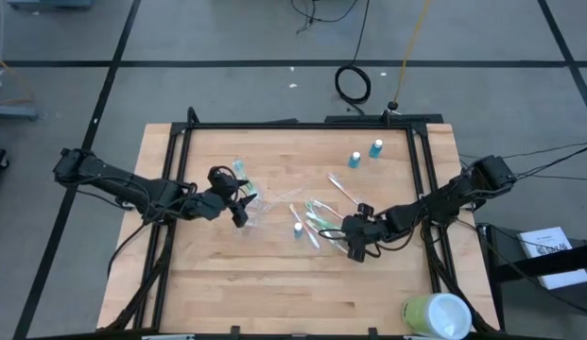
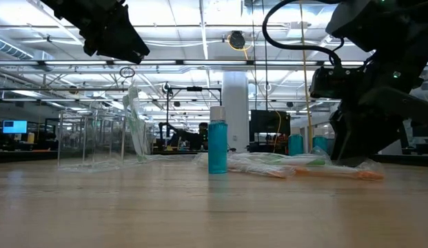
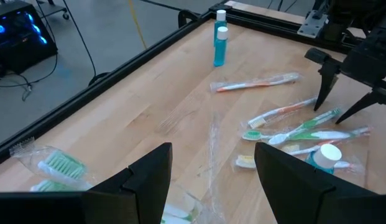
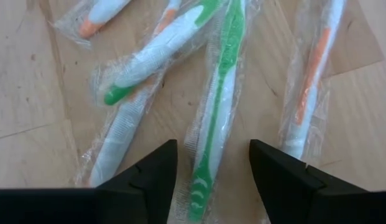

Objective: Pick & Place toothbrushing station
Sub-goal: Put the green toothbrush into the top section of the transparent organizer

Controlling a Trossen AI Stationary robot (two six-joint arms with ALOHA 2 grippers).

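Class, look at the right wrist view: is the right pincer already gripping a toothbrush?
No: the right pincer stands open above the wrapped green-and-white plastic toothbrush, its dark fingers either side, not touching it.

Bright, even overhead ceiling light; soft faint shadows; glare on plastic wrappers; blurred low-view foreground.

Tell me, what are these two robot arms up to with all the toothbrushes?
The right gripper hangs low over a pile of wrapped toothbrushes mid-table, fingers open on either side of a green one, holding nothing yet. The left gripper waits, fingers open, above clear plastic wrapping. One blue tube stands beside the pile, and two more near the far edge.
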